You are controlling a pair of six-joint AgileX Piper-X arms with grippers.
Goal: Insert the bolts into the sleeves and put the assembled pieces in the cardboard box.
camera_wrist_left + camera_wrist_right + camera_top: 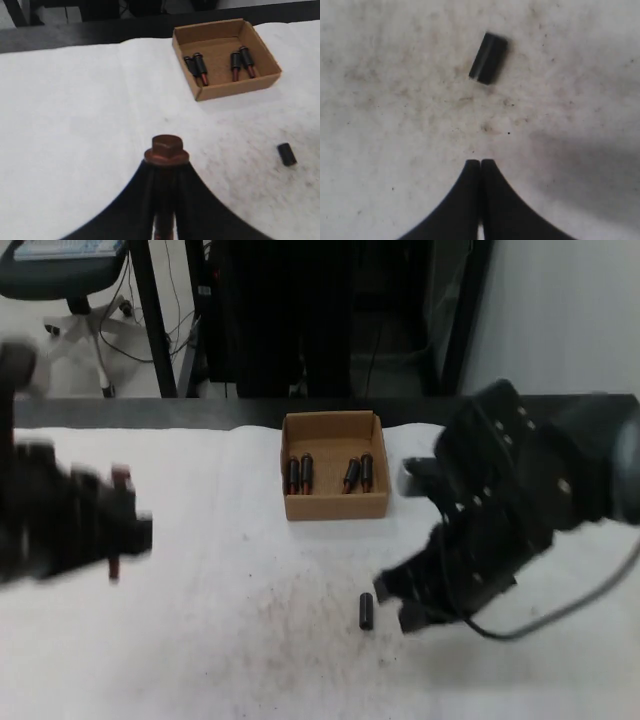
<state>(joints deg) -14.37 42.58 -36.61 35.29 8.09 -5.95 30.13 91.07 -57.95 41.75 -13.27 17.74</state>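
Copper-coloured bolt (163,150) pinched in left gripper (164,172), head proud of fingertips; likely held ready for mating. Black sleeve (488,58) lies loose on white cloth (580,90) near right gripper (480,167), its fingers pressed together, empty. Cardboard box (334,508) holds four assembled pieces (200,67).

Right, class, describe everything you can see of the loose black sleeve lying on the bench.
The sleeve is a short matt-black piece with nothing sticking out. It lies flat, alone, on the stained white bench cover, nearer the arms than the cardboard box. Nothing touches it; the shut right gripper is close but apart.
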